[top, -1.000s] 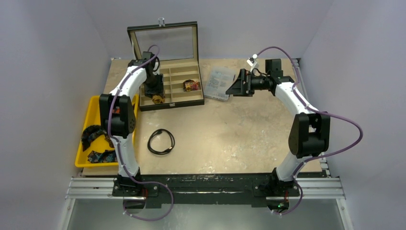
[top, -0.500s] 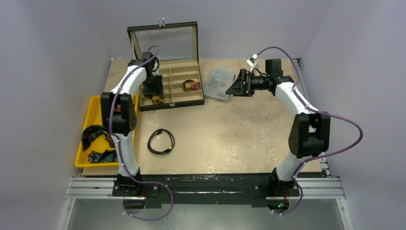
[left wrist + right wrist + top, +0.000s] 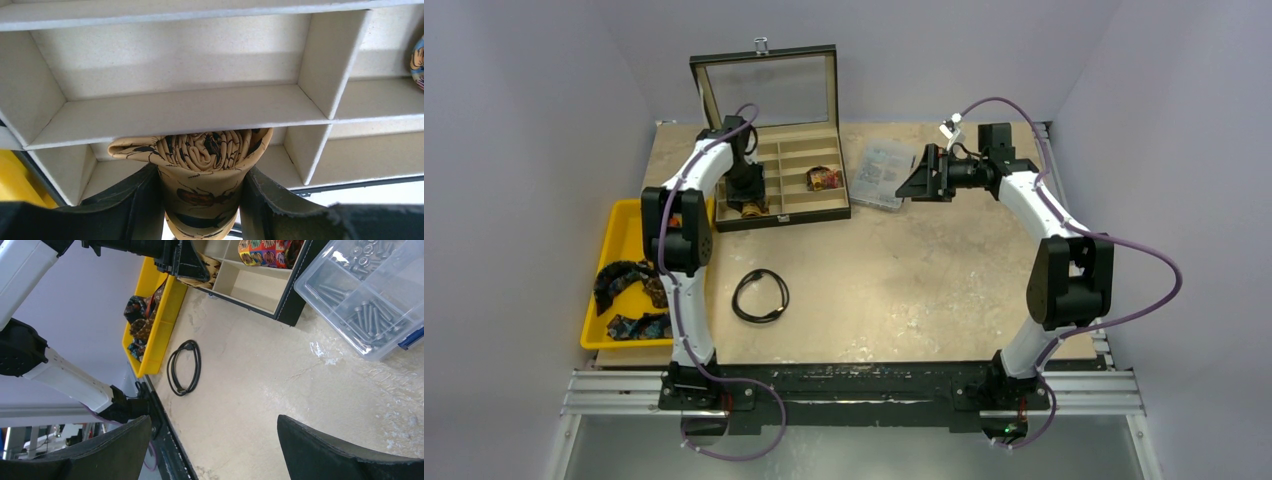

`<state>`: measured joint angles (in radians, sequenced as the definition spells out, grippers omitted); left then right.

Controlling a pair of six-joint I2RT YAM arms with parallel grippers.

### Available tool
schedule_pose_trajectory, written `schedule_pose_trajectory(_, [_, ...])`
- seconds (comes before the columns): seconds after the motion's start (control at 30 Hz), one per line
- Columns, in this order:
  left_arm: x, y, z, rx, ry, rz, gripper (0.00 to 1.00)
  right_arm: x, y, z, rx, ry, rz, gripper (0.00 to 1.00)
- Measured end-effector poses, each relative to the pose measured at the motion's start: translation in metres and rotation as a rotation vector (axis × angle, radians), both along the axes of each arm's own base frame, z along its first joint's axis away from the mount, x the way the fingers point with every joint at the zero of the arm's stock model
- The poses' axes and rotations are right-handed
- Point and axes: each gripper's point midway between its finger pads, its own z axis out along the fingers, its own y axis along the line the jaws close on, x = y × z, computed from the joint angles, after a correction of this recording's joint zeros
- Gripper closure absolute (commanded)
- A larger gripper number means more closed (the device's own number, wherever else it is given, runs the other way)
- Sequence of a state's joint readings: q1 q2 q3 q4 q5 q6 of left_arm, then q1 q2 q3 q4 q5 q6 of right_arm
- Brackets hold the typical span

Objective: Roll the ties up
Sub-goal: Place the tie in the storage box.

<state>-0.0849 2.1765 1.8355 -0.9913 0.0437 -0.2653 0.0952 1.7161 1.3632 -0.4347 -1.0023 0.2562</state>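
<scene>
My left claw (image 3: 200, 212), clamped on the rolled tan-gold tie (image 3: 200, 150), should seat it deep in the box compartment (image 3: 95, 172) before loosening.

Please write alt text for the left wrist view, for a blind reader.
The left gripper grips a rolled tan-gold tie with dark prints, close to the beige compartments of a divided box. A yellow tray shows lower left.

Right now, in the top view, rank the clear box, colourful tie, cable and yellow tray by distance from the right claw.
1. Clear box, beside the right claw.
2. Colourful tie, in the case.
3. Cable, left of centre.
4. Yellow tray, far left.
</scene>
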Motion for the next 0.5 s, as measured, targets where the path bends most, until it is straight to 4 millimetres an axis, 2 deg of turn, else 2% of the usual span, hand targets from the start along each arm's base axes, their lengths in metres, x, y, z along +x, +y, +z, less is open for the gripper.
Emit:
schedule_pose_trajectory(0.07, [0.0002, 0.0004, -0.0032, 0.001, 0.006, -0.002, 0.98, 0.0, 0.0, 0.0, 0.0, 0.0, 0.0, 0.02])
schedule_pose_trajectory(0.17, [0.0012, 0.001, -0.0037, 0.006, 0.016, -0.006, 0.79, 0.0001, 0.0, -0.0001, 0.0, -0.001, 0.0, 0.02])
schedule_pose_trajectory(0.3, [0.0005, 0.0013, -0.0041, 0.008, 0.026, -0.004, 0.72, 0.0003, -0.0002, -0.0003, -0.002, -0.002, -0.001, 0.02])
schedule_pose_trajectory(0.37, [0.0004, 0.0013, -0.0041, 0.008, 0.026, -0.004, 0.56, 0.0005, -0.0003, -0.0005, -0.004, -0.003, -0.001, 0.02])
schedule_pose_trajectory(0.43, [0.0004, 0.0013, -0.0041, 0.008, 0.026, -0.004, 0.31, 0.0011, -0.0007, -0.0011, -0.007, -0.004, -0.005, 0.02])
schedule_pose_trajectory(0.5, [0.0004, 0.0023, -0.0041, 0.013, 0.026, -0.008, 0.26, 0.0013, -0.0009, -0.0014, -0.009, -0.003, -0.006, 0.02])
